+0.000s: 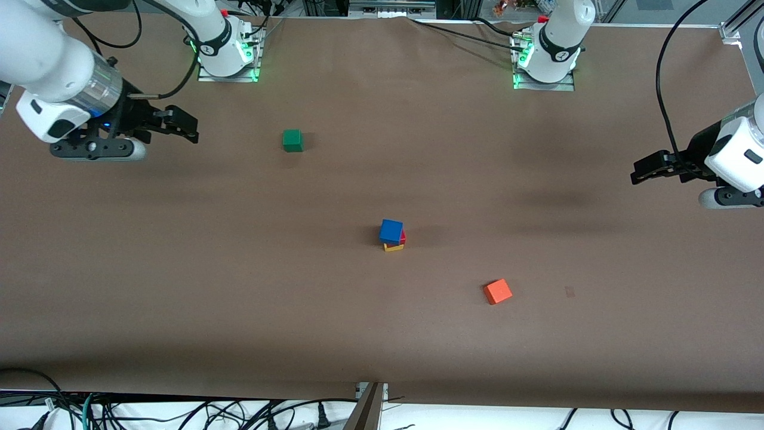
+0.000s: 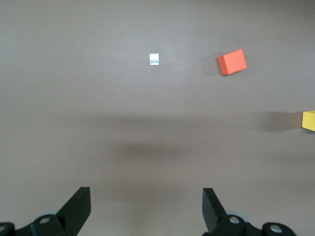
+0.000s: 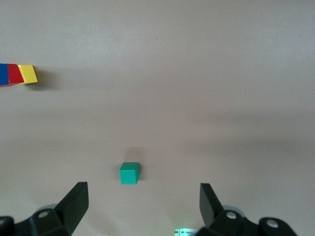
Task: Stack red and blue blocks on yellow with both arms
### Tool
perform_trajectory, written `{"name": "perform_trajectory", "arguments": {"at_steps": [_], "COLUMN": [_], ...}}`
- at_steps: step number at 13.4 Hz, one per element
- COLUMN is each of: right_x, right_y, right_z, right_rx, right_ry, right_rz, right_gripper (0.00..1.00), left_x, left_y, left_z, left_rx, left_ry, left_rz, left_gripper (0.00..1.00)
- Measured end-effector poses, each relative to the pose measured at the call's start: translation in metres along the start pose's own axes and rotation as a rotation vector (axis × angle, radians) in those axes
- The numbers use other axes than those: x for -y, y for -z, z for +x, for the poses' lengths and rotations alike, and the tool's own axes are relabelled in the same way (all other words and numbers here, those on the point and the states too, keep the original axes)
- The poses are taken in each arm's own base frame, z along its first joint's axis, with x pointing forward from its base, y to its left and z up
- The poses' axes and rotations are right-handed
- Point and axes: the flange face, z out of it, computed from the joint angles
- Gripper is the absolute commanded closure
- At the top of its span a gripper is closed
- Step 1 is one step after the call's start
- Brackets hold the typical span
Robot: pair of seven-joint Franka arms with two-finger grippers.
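In the middle of the table stands a three-cube stack: the blue block (image 1: 391, 230) on top, the red block (image 1: 403, 237) under it, the yellow cube (image 1: 393, 247) at the bottom. The right wrist view shows the same stack at its edge: blue (image 3: 3, 74), red (image 3: 15, 73), yellow (image 3: 28, 73). The left wrist view catches only the yellow cube (image 2: 309, 120). My right gripper (image 1: 190, 128) hangs open and empty over the table toward the right arm's end, also visible as the right gripper (image 3: 143, 194). My left gripper (image 1: 637, 170) hangs open and empty toward the left arm's end, seen too as the left gripper (image 2: 146, 196).
A green cube (image 1: 292, 140) lies farther from the front camera than the stack, toward the right arm's end; the green cube (image 3: 129, 173) shows near my right gripper's fingers. An orange cube (image 1: 497, 291) lies nearer the camera, toward the left arm's end, also seen as the orange cube (image 2: 232, 62).
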Motion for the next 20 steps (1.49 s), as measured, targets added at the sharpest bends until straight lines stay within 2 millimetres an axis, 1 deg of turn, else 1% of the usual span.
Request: {"name": "perform_trajectory", "arguments": {"at_steps": [2,5,7,13,17,20], "right_x": [-0.016,-0.032,-0.039,-0.034,-0.036,-0.032], "right_y": [0.002,0.003,0.004,0.004,0.008,0.012], "right_z": [0.004,0.007,0.008,0.008,0.009,0.009], "right_rx": [-0.006,-0.009,-0.009,-0.017,-0.032,-0.045], "right_ry": [0.005,0.02,0.038,0.056,0.072,0.083], "right_rz": [0.002,0.003,0.003,-0.028,-0.056,-0.064], "right_gripper": [0.0,0.0,0.0,0.0,0.0,0.0], "left_x": [-0.001,-0.002,-0.002,-0.002,-0.002,-0.002], "left_y": [0.0,0.0,0.0,0.0,-0.002,0.0], "left_z": [0.0,0.0,0.0,0.0,0.001,0.002], "left_rx": [0.0,0.0,0.0,0.0,0.003,-0.005], "left_ry": [-0.001,-0.003,-0.003,-0.003,-0.003,-0.004], "left_rz": [0.0,0.0,0.0,0.0,0.0,-0.001], "left_gripper": [0.0,0.0,0.0,0.0,0.0,0.0]}}
